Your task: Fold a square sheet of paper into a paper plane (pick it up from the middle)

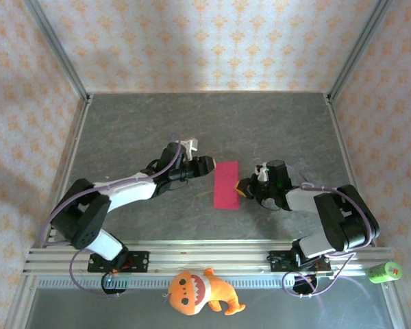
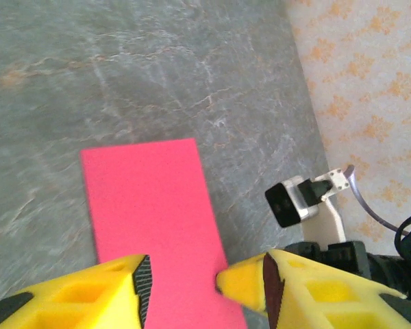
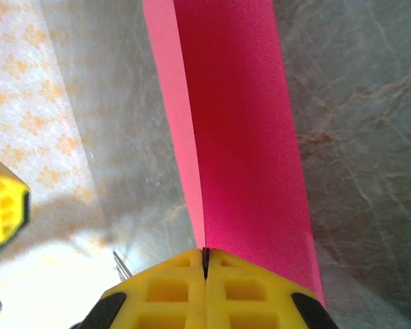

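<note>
The square sheet of paper (image 1: pixel 225 184) lies on the grey table as a narrow magenta-pink rectangle, folded in half. In the top view my left gripper (image 1: pixel 205 164) hovers at its far left corner. From the left wrist, the paper (image 2: pixel 151 199) runs under my left gripper (image 2: pixel 185 284), whose jaws stand apart with one fingertip (image 2: pixel 236 281) at the paper's right edge. My right gripper (image 1: pixel 244 186) meets the sheet's right edge. In the right wrist view it (image 3: pixel 205 257) is shut on the near edge of the paper (image 3: pixel 240 123), where two layers meet.
An orange plush toy (image 1: pixel 198 291) lies in front of the aluminium rail (image 1: pixel 205 257). A green roll (image 1: pixel 385 272) sits at the near right corner. Patterned walls close in the table on three sides. The right arm's camera block (image 2: pixel 294 202) sits close to the left fingers.
</note>
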Controlling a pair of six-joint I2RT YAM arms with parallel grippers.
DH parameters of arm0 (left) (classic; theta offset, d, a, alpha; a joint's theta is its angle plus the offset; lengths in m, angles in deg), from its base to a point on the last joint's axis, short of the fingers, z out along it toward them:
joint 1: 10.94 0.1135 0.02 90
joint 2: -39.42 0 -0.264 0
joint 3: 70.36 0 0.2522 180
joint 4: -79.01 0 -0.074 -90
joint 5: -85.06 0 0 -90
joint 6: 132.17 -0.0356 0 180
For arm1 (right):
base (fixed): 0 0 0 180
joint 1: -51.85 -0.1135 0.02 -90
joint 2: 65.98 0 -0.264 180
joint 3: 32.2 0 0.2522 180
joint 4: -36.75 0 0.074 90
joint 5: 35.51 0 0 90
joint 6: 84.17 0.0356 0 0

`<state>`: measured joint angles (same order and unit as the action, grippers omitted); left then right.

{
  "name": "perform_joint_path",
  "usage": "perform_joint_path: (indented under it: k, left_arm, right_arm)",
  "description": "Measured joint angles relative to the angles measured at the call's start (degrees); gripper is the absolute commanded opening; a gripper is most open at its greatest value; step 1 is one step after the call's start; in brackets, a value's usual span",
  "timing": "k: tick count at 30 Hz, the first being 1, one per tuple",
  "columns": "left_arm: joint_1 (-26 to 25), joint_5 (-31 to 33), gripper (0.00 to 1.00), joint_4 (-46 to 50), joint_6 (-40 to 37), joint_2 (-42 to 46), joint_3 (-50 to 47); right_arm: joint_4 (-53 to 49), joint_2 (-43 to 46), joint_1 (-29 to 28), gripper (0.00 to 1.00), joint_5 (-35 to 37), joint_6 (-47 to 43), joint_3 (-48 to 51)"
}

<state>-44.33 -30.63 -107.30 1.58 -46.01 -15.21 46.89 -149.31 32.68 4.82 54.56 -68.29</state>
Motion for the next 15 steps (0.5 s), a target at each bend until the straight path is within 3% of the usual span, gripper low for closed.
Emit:
perform_joint_path:
  k: [8, 15]
  left_arm:
    - [0.0, 6.9, 0.48, -3.5, 1.2, 15.3, -11.4]
    - [-0.7, 8.3, 0.48, -3.9, -1.0, 18.4, -13.2]
  right_arm:
    - [3.4, -1.7, -3.3, 0.03, 1.7, 4.5, -0.6]
    - [0.5, -3.8, -3.3, 0.10, 1.2, 1.7, -5.2]
